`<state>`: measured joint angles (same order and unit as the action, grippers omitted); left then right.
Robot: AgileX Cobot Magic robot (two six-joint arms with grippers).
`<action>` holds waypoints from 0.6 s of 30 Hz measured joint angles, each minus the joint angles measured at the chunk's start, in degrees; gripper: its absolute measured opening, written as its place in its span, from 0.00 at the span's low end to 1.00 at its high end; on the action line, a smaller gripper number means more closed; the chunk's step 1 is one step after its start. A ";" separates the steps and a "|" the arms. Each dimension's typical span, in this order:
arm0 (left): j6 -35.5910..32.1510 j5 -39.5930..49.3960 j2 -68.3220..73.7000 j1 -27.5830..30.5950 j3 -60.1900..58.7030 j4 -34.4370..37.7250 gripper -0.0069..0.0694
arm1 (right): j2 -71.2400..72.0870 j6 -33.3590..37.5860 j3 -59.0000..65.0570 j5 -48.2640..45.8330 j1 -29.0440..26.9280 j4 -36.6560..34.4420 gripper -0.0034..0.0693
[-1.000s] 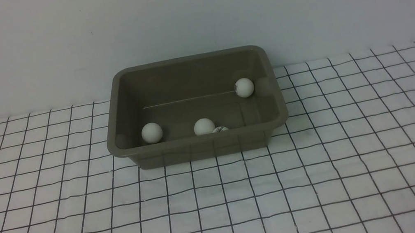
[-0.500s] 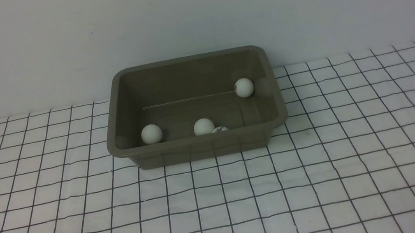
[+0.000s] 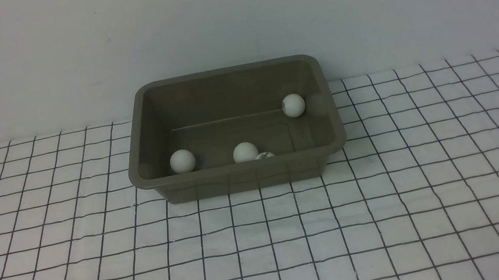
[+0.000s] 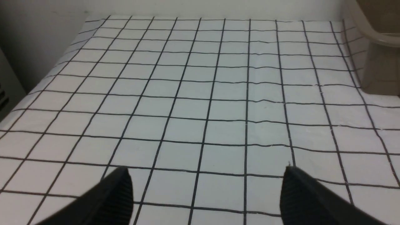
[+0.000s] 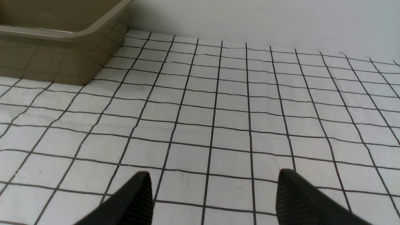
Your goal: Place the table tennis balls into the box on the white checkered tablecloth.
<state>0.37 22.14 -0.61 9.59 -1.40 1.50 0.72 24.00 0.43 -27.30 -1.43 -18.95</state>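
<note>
Balls (image 3: 245, 151) lie in the box (image 3: 240, 177); left pincer (image 4: 206, 187) and right pincer (image 5: 214, 190) spread, empty.

The brown box (image 3: 240, 176) sits upright at the far middle of the white checkered tablecloth (image 3: 266, 247). Four white balls lie inside it: one near the left (image 3: 182, 161), one in the middle (image 3: 245, 151), one half hidden beside it (image 3: 265, 155), and one far right (image 3: 293, 105).
</note>
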 joint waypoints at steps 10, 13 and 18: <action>-0.37 0.00 0.00 -1.94 0.00 0.00 0.84 | 0.00 0.00 0.00 0.02 0.00 0.00 0.71; -0.37 0.05 0.00 -2.05 0.00 0.00 0.84 | 0.00 0.00 0.00 0.02 0.00 0.00 0.71; -0.37 0.05 0.00 -2.11 0.00 0.00 0.84 | 0.00 0.00 0.00 0.02 0.00 0.00 0.71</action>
<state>0.00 22.20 -0.61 7.47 -1.40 1.50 0.72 24.00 0.43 -27.28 -1.43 -18.95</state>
